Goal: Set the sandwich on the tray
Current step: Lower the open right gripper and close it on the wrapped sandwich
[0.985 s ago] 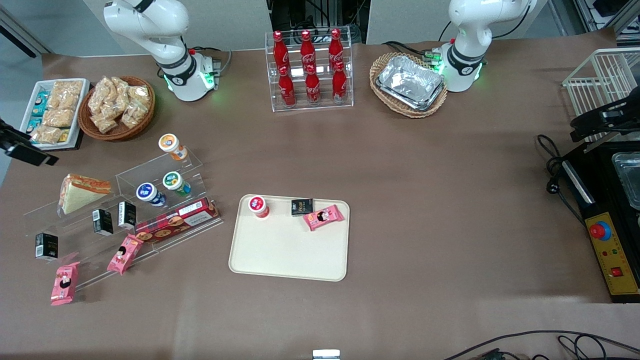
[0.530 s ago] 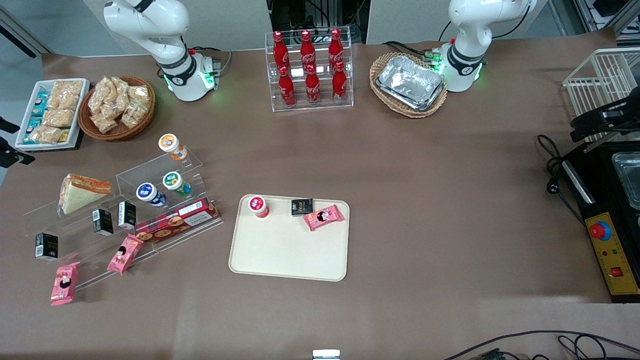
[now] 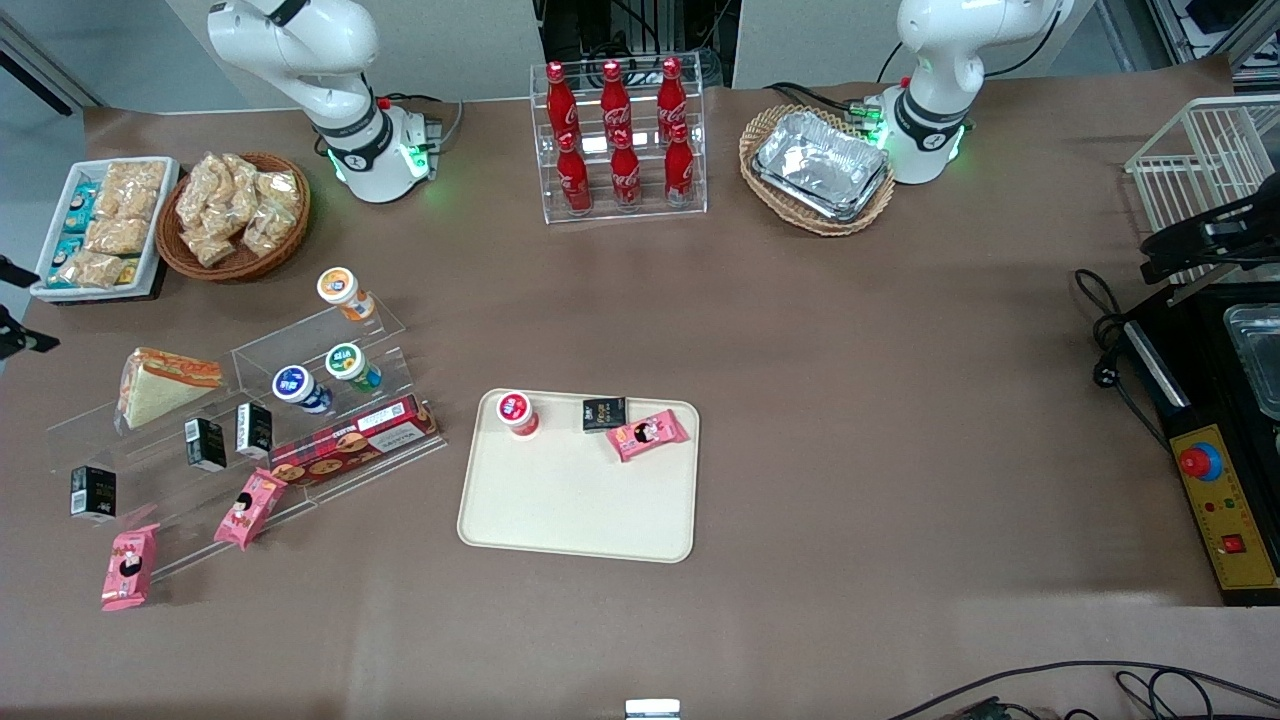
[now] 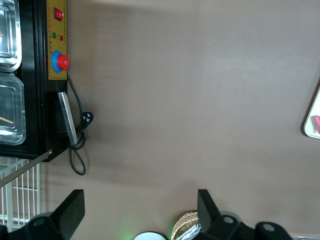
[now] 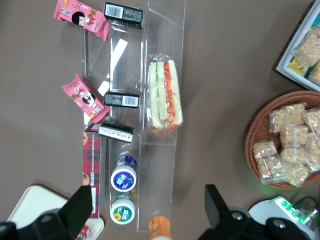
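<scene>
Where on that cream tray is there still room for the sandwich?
The tray is bare across its whole part nearer the camera. Only its farther edge is crowded: a red-lidded cup, a small black box and a pink snack packet sit there in a row. The sandwich lies on the clear stand; the gripper hangs open above it.
</scene>
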